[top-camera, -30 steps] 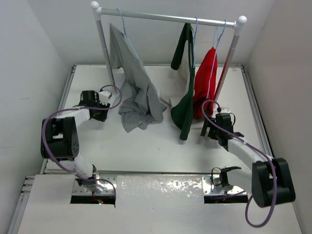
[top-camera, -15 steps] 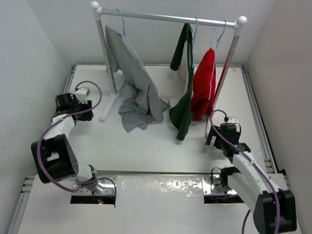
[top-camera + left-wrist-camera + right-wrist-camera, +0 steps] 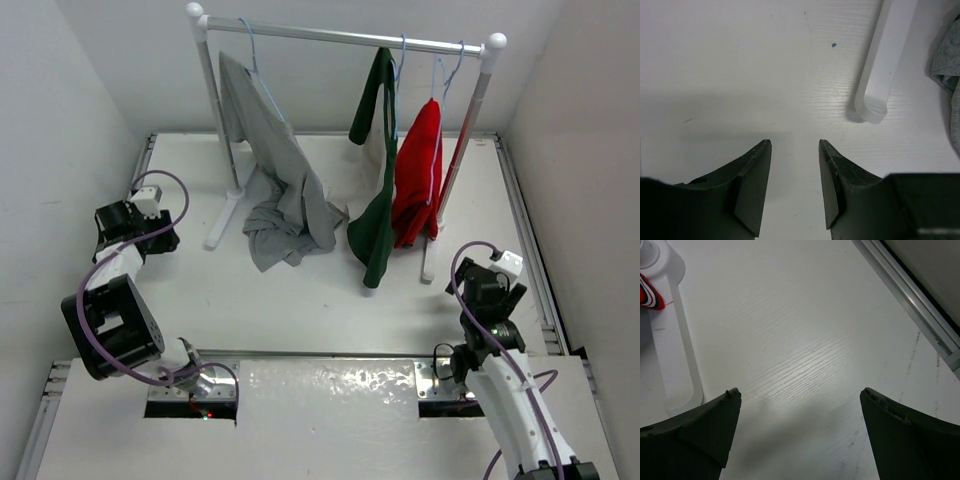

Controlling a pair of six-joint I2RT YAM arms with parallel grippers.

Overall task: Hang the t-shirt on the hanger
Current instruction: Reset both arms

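Note:
The t-shirt (image 3: 378, 205), dark green with a white panel, hangs on the rack's rail (image 3: 330, 35) right of centre, draped lopsided from the pale-blue hanger (image 3: 401, 52), whose hook is over the rail. My left gripper (image 3: 160, 238) is far to the left, low over the table. In the left wrist view it (image 3: 795, 145) is open and holds nothing. My right gripper (image 3: 482, 275) is near the rack's right foot. In the right wrist view it (image 3: 800, 392) stands wide open over bare table. Neither gripper touches the shirt.
A grey garment (image 3: 285, 190) hangs at the rail's left end and trails onto the table; its edge (image 3: 947, 75) shows beside the rack's left foot (image 3: 880, 65). A red garment (image 3: 418, 175) hangs right of the t-shirt, above the right foot (image 3: 670, 340). A metal rail (image 3: 912, 295) edges the table.
Both arms have pulled back from the rack, the left out to the left and the right toward the near right. The right gripper has opened wider. The t-shirt has swung slightly.

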